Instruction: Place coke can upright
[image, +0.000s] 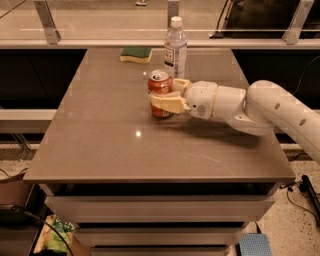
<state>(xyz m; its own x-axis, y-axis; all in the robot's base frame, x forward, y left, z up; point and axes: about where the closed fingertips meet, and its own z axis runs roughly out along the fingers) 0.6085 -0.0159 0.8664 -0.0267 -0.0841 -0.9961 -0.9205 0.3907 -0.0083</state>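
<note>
One coke can (159, 83) on the table (100, 130), mid-rear, upright, long axis vertical, silver top up. One gripper (164, 93), reaching in from the right, opening around the can's sides. One water bottle (175, 47) and one sponge (136, 54) stand behind.

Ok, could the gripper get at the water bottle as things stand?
Probably not yet: the gripper is still opening around the upright coke can and must move clear of it first. The water bottle stands just behind, otherwise unobstructed.
</note>
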